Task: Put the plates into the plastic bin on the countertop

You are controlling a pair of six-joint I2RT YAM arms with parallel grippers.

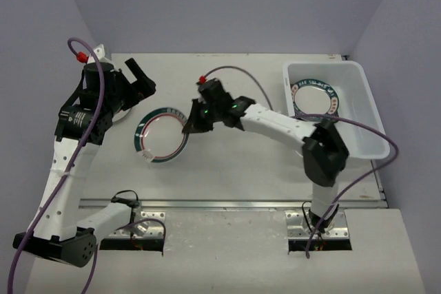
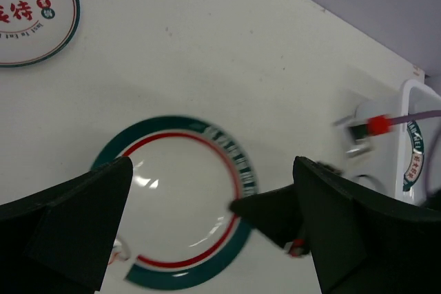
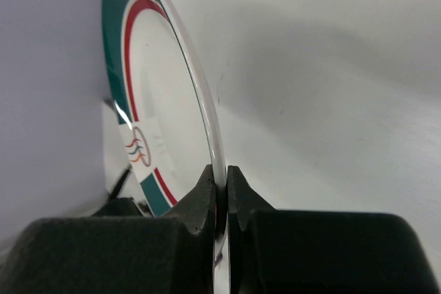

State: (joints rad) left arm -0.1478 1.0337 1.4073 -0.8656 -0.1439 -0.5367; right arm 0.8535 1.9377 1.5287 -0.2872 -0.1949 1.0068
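**Inspector:** State of the right gripper (image 1: pixel 189 124)?

**Assessor:** Clenched. Its fingertips (image 3: pixel 207 187) pinch the right-hand rim of the teal-rimmed plate (image 1: pixel 162 135). The right wrist view shows the rim nipped between both pads.

**Inspector:** Location of that plate?

**Assessor:** Left of centre in the overhead frame, held in the air well above the countertop (image 1: pixel 234 170). It is well apart from the plastic bin (image 1: pixel 368 111) at upper right.

**Inspector:** Contents of the bin?

**Assessor:** One medallion plate (image 1: pixel 313 98), lying flat at the bin's far end.

**Inspector:** Left gripper (image 1: pixel 141 80)?

**Assessor:** Released, jaws spread wide. It is above and to the upper left of the teal-rimmed plate, holding nothing.

**Inspector:** Further items?

**Assessor:** A lettered plate (image 2: pixel 27 15) with red characters lies at the upper left of the left wrist frame, on the countertop.
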